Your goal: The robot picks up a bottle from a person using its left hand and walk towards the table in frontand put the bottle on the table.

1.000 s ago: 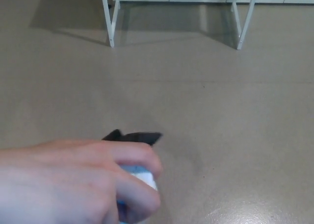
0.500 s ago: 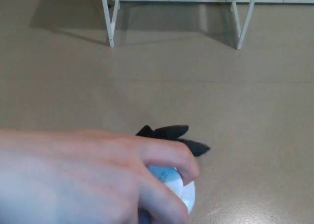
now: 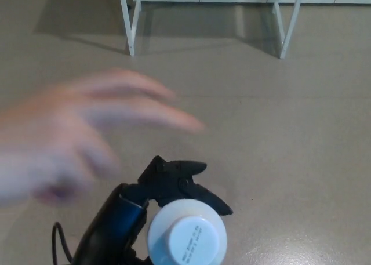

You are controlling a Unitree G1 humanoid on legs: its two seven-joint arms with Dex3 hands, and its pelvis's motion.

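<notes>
The robot's left hand [image 3: 169,185] reaches in from the lower left of the head view, its black forearm [image 3: 110,230] showing a bluish sheen and a thin dark cable [image 3: 57,242] looping beside it at the bottom edge. The hand is closed around a bottle [image 3: 165,233], which is seen from straight above as a pale round shoulder with a white cap [image 3: 190,240] in the middle carrying a few lines of small print too fine to read. The thick black fingers [image 3: 211,199] curl around the far side of the bottle and press against it, so the bottle sits in the hand's grasp, low in the picture and above the floor [image 3: 290,149]. A person's hand [image 3: 75,140], heavily blurred, hangs over the left part of the view with its fingers spread and pointing right; it is clear of the bottle and of the robot's hand. At the top, two white table legs [image 3: 128,21] stand well apart on the beige floor, far from the bottle. The robot's right hand does not show.
</notes>
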